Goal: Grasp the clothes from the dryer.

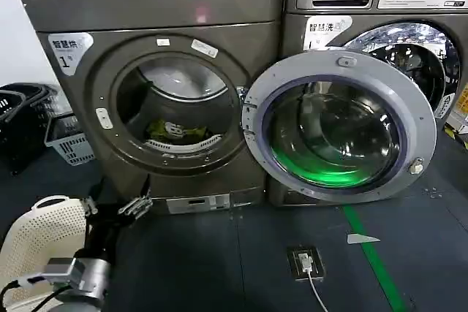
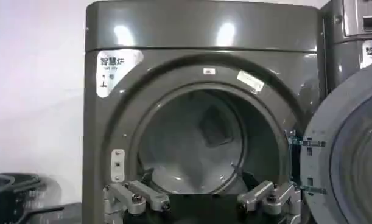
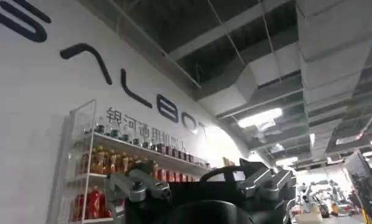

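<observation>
Left gripper (image 1: 117, 208) sits lower left, jaws spread, empty. Dryer (image 1: 88, 107) fills the frame's left — door wide open. Clothes (image 1: 174, 131) lie low in the drum; the porthole lip could snag the fingers.

Yellow-green clothes (image 1: 174, 131) lie crumpled inside the open dryer (image 1: 146, 27) drum.

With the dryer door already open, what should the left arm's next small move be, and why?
Probably advance the left end effector up and forward toward the porthole. It sits open, low in front of the dryer, outside the drum, while the clothes lie at the drum's bottom. The door is swung aside. The right end effector points away at a shelf.
</observation>
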